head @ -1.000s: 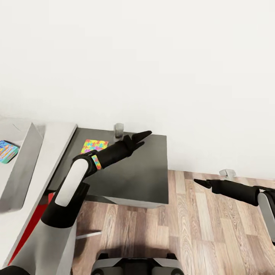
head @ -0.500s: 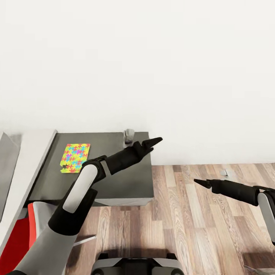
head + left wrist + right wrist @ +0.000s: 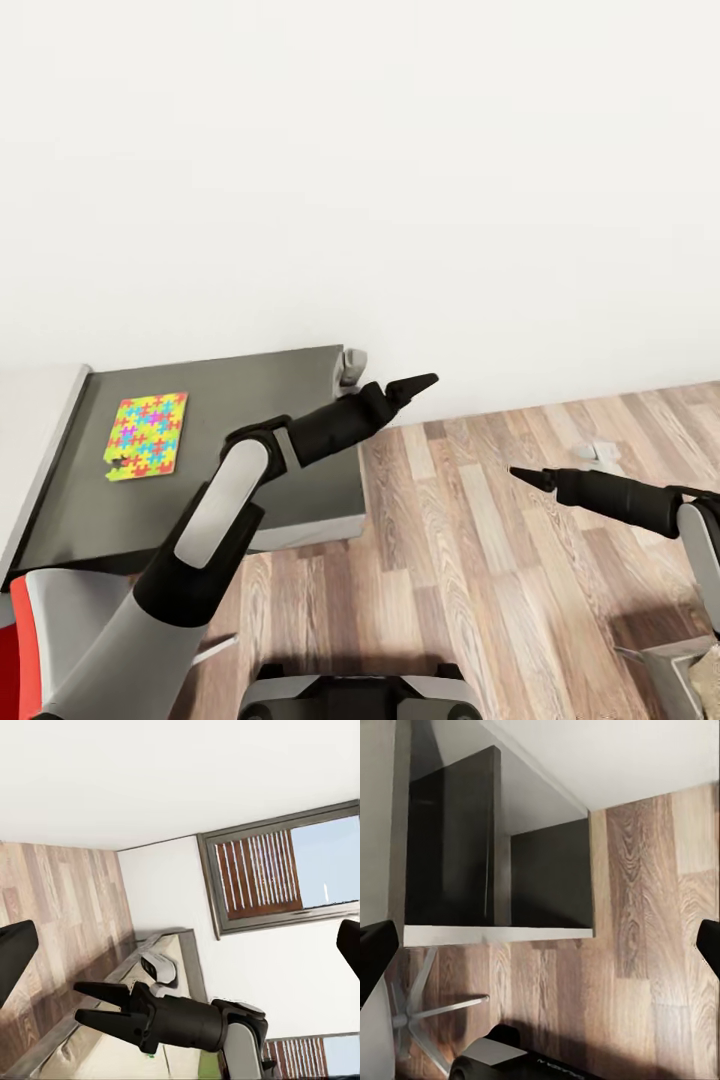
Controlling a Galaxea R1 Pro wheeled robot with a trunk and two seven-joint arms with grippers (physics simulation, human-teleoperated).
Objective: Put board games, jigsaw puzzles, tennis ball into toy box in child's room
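one jigsaw puzzle (image 3: 146,436) lies flat on the dark top of the table (image 3: 250,380), near its left end, long axis running away from me toward the wall. it sits to the left of and behind my left gripper (image 3: 412,385), which hangs past the table's right corner over the wood floor (image 3: 480,560). that arm is much the nearer; my right gripper (image 3: 528,478) is well apart, out over the floor. my next move, i judge, is turning my whole body further to the right, away from the table. the left jaws stand wide apart; in the left wrist view the right jaws stand parted. both are empty.
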